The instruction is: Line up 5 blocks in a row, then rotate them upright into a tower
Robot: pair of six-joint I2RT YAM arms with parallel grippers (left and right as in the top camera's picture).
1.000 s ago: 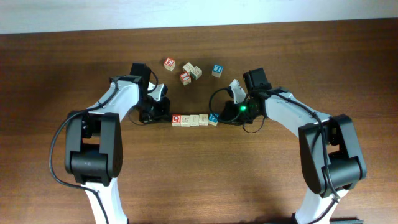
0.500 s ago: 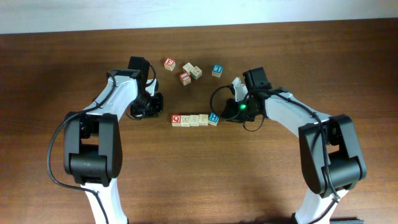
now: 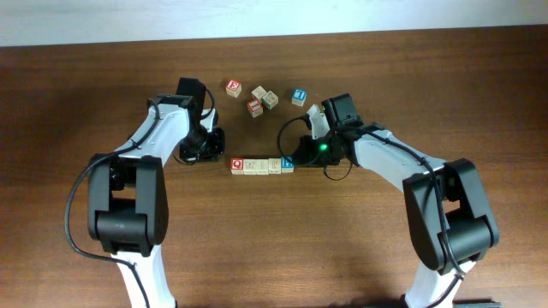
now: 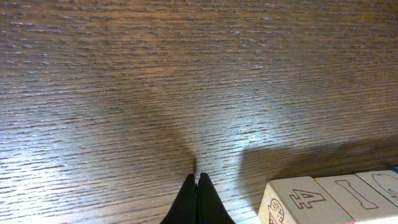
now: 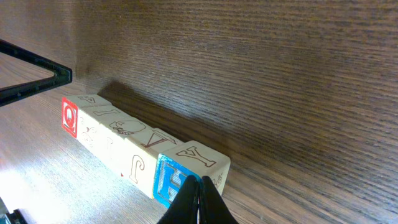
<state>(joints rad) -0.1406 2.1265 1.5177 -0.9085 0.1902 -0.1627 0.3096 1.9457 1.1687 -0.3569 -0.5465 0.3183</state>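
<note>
Blocks: row of five, lying between the claws. Right claw shut, empty, tips at the blue end, seemingly touching. Left claw shut, empty, just beside the red end.

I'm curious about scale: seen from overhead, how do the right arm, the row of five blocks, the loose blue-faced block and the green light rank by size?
Largest to smallest:
right arm
row of five blocks
loose blue-faced block
green light on that arm

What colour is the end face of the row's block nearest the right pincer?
Blue, on the end block; the right wrist view shows it best.
</note>
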